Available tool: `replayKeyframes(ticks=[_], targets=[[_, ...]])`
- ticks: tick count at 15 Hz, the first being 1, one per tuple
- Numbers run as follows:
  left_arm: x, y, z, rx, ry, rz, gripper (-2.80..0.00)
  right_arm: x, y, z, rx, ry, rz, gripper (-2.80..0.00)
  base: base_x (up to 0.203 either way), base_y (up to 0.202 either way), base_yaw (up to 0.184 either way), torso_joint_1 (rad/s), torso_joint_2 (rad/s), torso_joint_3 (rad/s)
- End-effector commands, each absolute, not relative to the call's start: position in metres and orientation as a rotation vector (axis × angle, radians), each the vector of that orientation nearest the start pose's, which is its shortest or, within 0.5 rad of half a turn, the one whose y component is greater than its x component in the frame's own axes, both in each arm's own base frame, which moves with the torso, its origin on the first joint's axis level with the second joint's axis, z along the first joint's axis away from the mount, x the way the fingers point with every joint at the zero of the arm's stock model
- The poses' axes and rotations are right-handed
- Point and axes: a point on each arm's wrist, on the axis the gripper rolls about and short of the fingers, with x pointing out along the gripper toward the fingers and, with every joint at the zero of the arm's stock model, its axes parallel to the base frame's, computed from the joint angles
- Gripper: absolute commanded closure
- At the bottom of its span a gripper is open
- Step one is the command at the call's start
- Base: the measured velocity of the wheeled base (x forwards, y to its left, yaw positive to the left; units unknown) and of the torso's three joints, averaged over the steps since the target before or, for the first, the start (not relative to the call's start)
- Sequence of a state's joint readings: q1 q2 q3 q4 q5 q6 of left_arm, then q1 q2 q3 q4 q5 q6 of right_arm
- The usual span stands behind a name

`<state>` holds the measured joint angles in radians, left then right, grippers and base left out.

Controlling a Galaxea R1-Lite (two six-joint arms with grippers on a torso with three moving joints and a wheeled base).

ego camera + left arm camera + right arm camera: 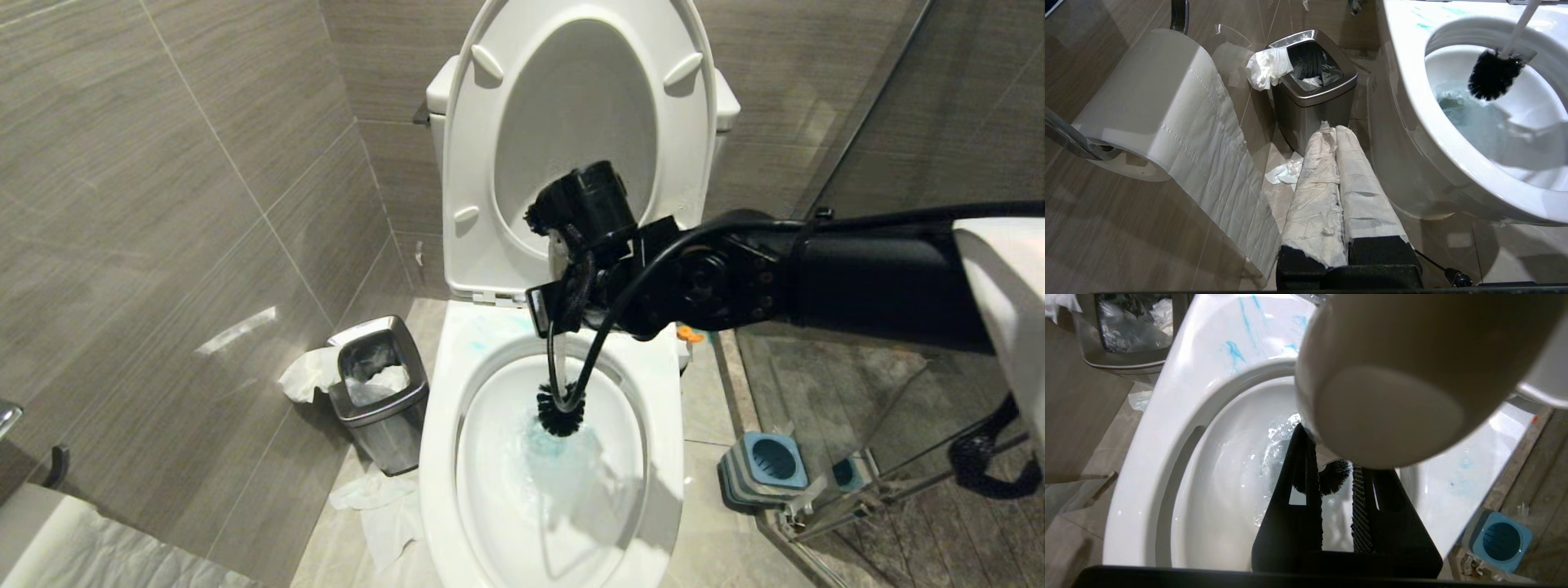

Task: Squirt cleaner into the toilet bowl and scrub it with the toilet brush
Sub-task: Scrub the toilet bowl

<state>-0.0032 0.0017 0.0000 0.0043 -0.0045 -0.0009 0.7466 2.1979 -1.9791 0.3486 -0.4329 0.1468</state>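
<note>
The long white plastic toilet brush (561, 406) with its black spiky bristle head is gripped by the handle in the right pincer (563, 322), the head held inside the large white ceramic toilet bowl (447, 392) just above blue-tinted water. Pale blue cleaner (1233, 351) is smeared on the broad rim. The left pincer (1336, 134), wrapped in white paper, is held closed beside the bowl near a small steel bin (1312, 106).
</note>
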Motion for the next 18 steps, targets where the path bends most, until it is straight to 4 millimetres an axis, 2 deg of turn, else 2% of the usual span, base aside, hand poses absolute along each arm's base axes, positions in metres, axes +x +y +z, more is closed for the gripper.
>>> replayKeyframes(ticks=[1, 6, 11, 12, 14, 18], targets=[[-0.023, 0.0, 0.075, -0.002, 0.008, -0.008, 0.0, 0.35, 0.31, 0.187, -0.208, 0.541, 0.26, 0.0, 0.0, 0.0, 0.0, 0.0, 0.0, 0.0], [-0.022, 0.0, 0.075, -0.002, 0.009, -0.008, 0.0, 0.368, 0.327, 0.141, -0.212, 0.552, 0.257, 0.0, 0.0, 0.0, 0.0, 0.0, 0.0, 0.0], [-0.023, 0.0, 0.075, -0.002, 0.008, -0.008, 0.0, 0.371, 0.328, 0.135, -0.212, 0.547, 0.246, 0.0, 0.0, 0.0, 0.0, 0.0, 0.0, 0.0], [-0.022, 0.0, 0.075, -0.002, 0.009, -0.008, 0.0, 0.369, 0.327, 0.141, -0.207, 0.538, 0.246, 0.0, 0.0, 0.0, 0.0, 0.0, 0.0, 0.0], [-0.023, 0.0, 0.075, -0.002, 0.008, -0.008, 0.0, 0.358, 0.32, 0.174, -0.176, 0.492, 0.257, 0.0, 0.0, 0.0, 0.0, 0.0, 0.0, 0.0], [-0.023, 0.0, 0.075, -0.002, 0.008, -0.008, 0.0, 0.315, 0.289, 0.251, -0.154, 0.476, 0.274, 0.0, 0.0, 0.0, 0.0, 0.0, 0.0, 0.0]])
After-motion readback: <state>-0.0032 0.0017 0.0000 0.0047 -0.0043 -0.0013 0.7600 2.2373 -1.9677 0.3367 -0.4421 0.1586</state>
